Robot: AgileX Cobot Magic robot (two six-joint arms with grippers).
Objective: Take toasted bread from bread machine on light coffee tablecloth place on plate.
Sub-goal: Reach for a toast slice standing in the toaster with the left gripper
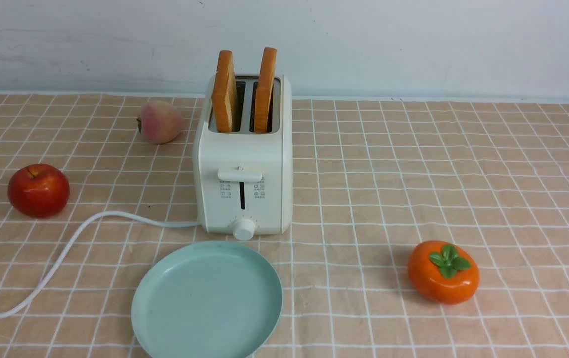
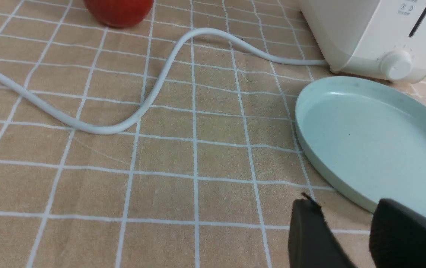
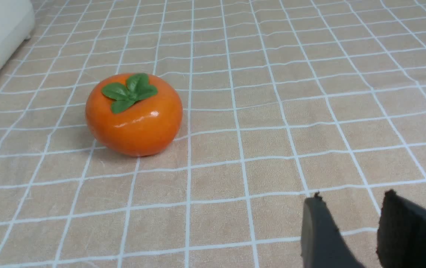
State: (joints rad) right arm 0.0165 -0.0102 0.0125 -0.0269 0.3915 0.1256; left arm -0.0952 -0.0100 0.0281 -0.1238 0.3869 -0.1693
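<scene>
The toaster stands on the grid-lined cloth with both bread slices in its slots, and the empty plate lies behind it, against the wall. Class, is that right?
Not quite: the front view shows the plate in front of the toaster, on the side away from the wall. The rest is right.

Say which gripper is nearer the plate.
Left. The left gripper hangs open beside the plate, near its rim; the right gripper is short of the persimmon, farther off.

soft, bright light, faint shadows, small glints; blurred end effector fingertips [image 2: 310,223] up close
</scene>
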